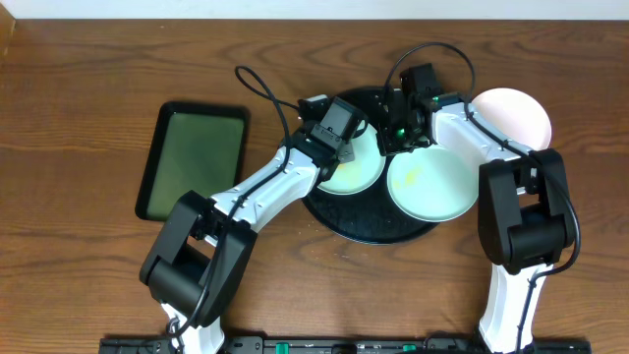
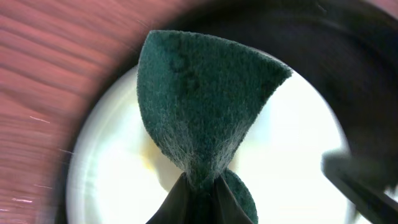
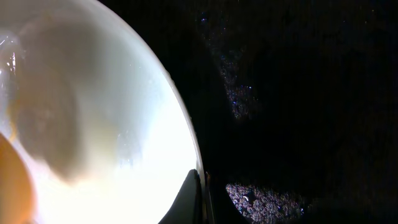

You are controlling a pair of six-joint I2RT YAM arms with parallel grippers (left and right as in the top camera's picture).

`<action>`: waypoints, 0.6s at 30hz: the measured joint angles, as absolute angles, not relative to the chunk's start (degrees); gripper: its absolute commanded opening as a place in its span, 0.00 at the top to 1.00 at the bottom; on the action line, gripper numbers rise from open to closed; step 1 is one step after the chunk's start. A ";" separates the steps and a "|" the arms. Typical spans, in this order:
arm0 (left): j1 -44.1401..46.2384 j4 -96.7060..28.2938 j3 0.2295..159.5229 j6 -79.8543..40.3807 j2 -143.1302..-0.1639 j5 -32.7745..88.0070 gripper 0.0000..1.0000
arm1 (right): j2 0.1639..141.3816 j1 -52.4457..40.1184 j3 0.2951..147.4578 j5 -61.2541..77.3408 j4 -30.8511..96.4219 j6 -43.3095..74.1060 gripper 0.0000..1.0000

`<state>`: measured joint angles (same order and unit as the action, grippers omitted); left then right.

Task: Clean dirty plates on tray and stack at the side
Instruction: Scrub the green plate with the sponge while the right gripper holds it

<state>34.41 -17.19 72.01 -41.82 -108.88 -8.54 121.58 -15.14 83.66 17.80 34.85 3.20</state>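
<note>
Left gripper (image 2: 200, 190) pinches the green pad (image 2: 199, 106), hiding much of the pale plate (image 2: 298, 143) beneath; right gripper (image 3: 200, 194) seemingly clamps the glare-washed plate (image 3: 124, 137) by its rim.

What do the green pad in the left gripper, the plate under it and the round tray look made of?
The pad looks like coarse fibrous scouring material, matte and fuzzy. The plate is smooth and glossy with glare: ceramic or melamine, unclear which. The round tray is grainy black, perhaps plastic or lacquer.
</note>
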 measured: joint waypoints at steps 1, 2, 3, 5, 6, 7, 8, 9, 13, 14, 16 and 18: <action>34.44 -16.80 72.01 -42.28 -108.99 -5.93 0.92 | 121.58 -15.14 83.66 17.80 34.85 3.20 0.99; 34.48 -16.60 72.01 -42.85 -109.19 -4.05 0.92 | 121.58 -15.14 83.66 17.80 34.85 3.20 0.99; 34.52 -16.56 72.01 -43.44 -109.54 -2.55 0.92 | 121.58 -15.14 83.66 17.80 34.85 3.20 0.99; 34.59 -16.67 72.01 -44.01 -110.56 -0.32 0.93 | 121.58 -15.14 83.66 17.80 34.85 3.20 0.99; 34.59 -16.73 72.01 -44.27 -111.15 0.40 0.93 | 121.58 -15.14 83.66 17.80 34.85 3.20 0.99; 34.57 -16.88 71.99 -44.60 -111.85 1.10 0.92 | 121.58 -15.14 83.66 17.80 34.85 3.20 0.99; 34.57 -17.04 71.99 -44.82 -112.33 1.28 0.92 | 121.58 -15.14 83.66 17.80 34.85 3.20 0.99; 34.57 -17.21 71.99 -45.01 -112.88 1.34 0.92 | 121.58 -15.14 83.66 17.80 34.85 3.20 0.99; 34.70 -19.79 72.29 -45.23 -113.01 -1.28 0.92 | 121.58 -15.14 83.66 17.85 34.87 3.20 0.99; 34.87 -20.86 72.51 -45.25 -113.01 -2.72 0.93 | 121.56 -15.16 83.64 17.93 34.87 3.20 0.99; 35.24 -23.05 72.82 -45.25 -112.99 -5.78 0.92 | 121.58 -15.27 83.61 18.02 34.87 3.20 0.99; 35.48 -25.17 72.97 -45.23 -112.90 -9.50 0.92 | 121.58 -15.38 83.61 18.00 34.85 3.20 0.99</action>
<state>35.48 -25.17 72.97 -45.23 -112.90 -9.50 121.58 -15.38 83.61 18.00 34.85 3.20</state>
